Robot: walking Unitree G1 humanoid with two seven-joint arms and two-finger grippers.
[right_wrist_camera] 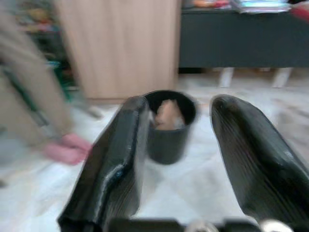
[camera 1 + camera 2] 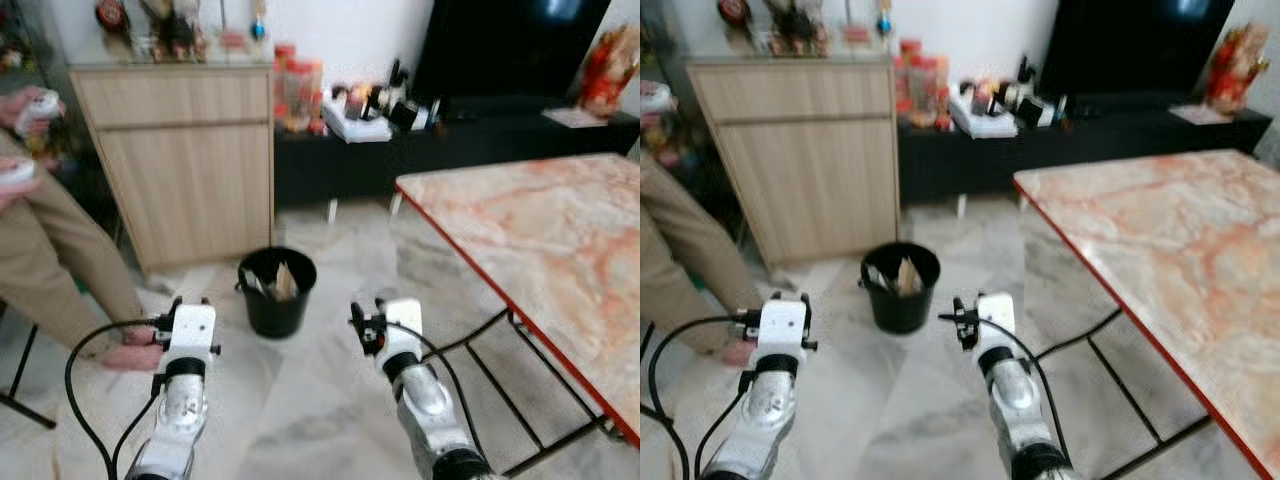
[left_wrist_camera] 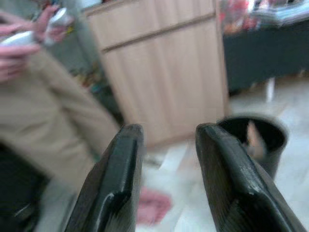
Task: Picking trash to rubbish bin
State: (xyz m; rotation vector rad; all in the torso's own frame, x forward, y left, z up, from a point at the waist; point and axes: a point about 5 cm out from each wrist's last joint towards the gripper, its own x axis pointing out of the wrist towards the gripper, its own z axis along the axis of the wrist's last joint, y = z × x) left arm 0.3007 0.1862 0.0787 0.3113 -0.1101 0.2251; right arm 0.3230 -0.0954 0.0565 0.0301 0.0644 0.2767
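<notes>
Both arms fill the bottom of the frame, raised over pale marble floor (image 2: pixel 300 400). Left gripper (image 3: pixel 166 145): fingers parted, a moderate gap, nothing between them. Right gripper (image 1: pixel 178 145): fingers spread wide, empty. Far left, a person in tan trousers (image 2: pixel 45 260) holds white controllers (image 2: pixel 35 105), foot in a pink slipper (image 2: pixel 135 355) on the floor. Upper left, wooden cabinet (image 2: pixel 185 160). Centre frame, black rubbish bin (image 2: pixel 277 292) stands on the floor just ahead of both grippers, apart from them, holding what looks like crumpled paper trash (image 2: pixel 284 280), blurred. Behind, black low console (image 2: pixel 450 140) with clutter. Right side, marble-top table (image 2: pixel 550 250) with red edge.
</notes>
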